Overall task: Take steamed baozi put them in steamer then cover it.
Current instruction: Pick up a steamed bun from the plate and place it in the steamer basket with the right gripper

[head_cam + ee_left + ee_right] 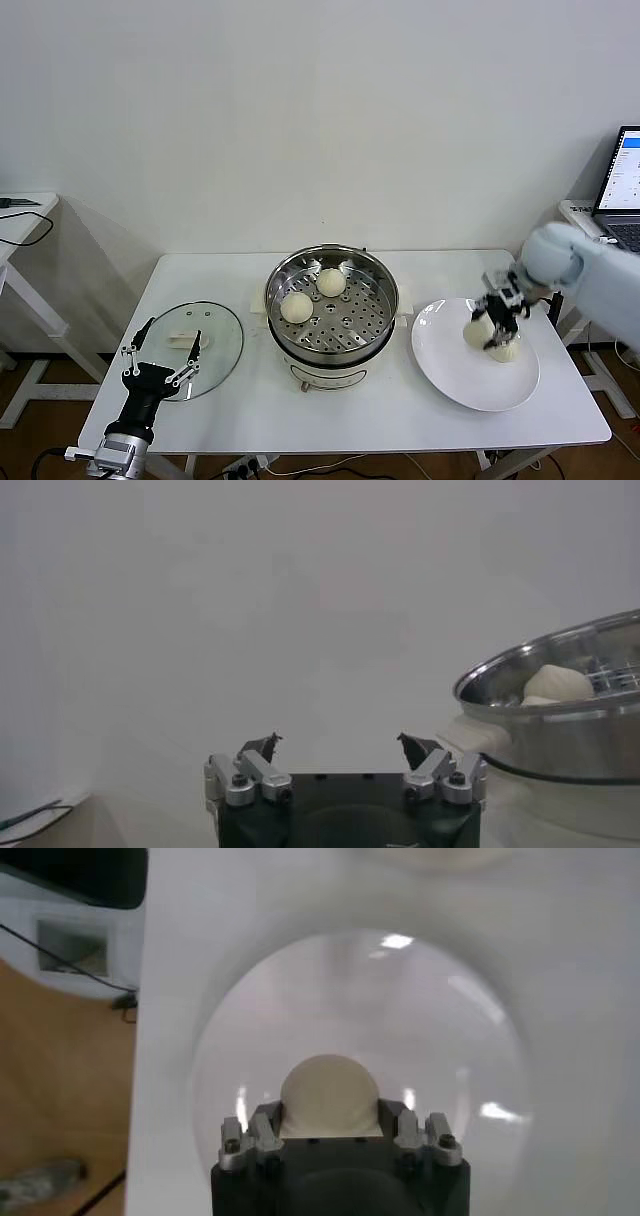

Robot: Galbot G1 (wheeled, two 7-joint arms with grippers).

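**Baozi three: lifting from the plate to the steamer**

Baozi are split between two places now. Two of them (296, 306) (331, 281) lie inside the steamer (383, 283), which stands at the middle of the desk (400, 420), a little toward the back edge. Two more are at the plate (450, 375) near the right edge of the desk. The right end effector (496, 318) is clamped on one baozi (329, 1093) above the plate; the right wrist view shows the bun sitting between the fingers (262, 1133), with the plate's white surface below it. The other baozi (506, 348) rests on the plate just beside, on the side of the front edge.

To do this step well, I think the grip must stay gentle, because soft dough can dent or slip. Lift straight up first, so the neighbour bun is not dragged. Then carry it toward the steamer high enough to pass over the steel rim. A free place seems to be in the steamer's half nearer the front and right edges; lower it there, apart from the two buns, and only then release.

The left end effector (160, 362) waits with fingers apart near the front left corner, over the glass lid (215, 340) that lies flat on the desk. The lid is needed only after the fourth bun is in.
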